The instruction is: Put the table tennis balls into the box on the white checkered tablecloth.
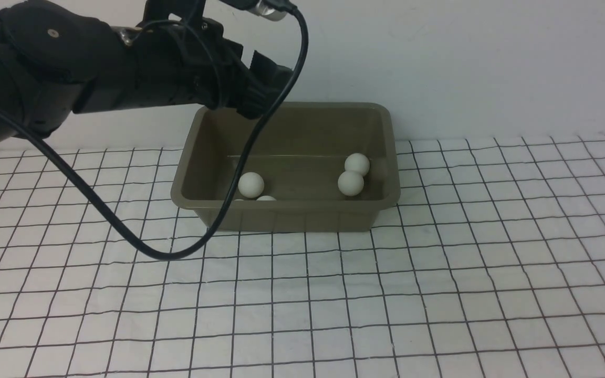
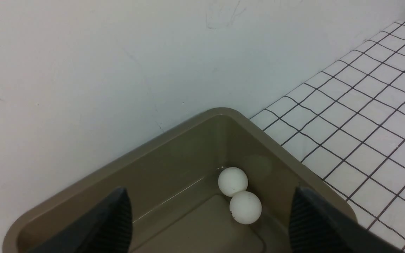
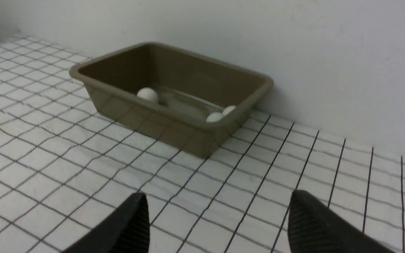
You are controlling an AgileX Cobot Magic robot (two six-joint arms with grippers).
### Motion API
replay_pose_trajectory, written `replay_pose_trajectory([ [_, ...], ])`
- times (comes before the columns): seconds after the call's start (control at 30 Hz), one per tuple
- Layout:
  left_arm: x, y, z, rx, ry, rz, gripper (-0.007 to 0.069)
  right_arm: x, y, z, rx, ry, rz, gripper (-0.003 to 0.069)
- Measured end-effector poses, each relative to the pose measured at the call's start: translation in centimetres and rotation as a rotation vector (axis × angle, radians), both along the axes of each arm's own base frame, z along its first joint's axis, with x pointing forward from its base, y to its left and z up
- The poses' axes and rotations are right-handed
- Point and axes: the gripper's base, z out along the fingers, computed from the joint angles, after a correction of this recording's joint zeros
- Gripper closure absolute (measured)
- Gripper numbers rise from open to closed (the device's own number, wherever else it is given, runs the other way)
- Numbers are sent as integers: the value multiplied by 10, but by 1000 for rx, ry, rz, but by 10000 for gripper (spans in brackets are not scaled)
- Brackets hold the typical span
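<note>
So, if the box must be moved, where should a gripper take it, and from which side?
Likely the near rim of the box, from above, just right of its middle: one finger inside, one outside. The box looks too wide to span, and no balls lie against that stretch.

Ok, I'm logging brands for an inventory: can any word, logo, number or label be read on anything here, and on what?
No text can be read.
The table tennis balls look plain white in every view; any print on them is too small to tell.
The box shows no label.
The white checkered tablecloth carries only grid lines.
</note>
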Motion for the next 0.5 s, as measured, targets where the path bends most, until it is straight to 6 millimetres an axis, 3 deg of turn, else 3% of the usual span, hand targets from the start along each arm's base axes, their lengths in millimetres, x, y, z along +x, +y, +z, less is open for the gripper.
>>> replay_pose_trajectory([
  [0.5,0,0,0,0,3,-6,83,-1,-1,-14,-11,113,-18,177],
])
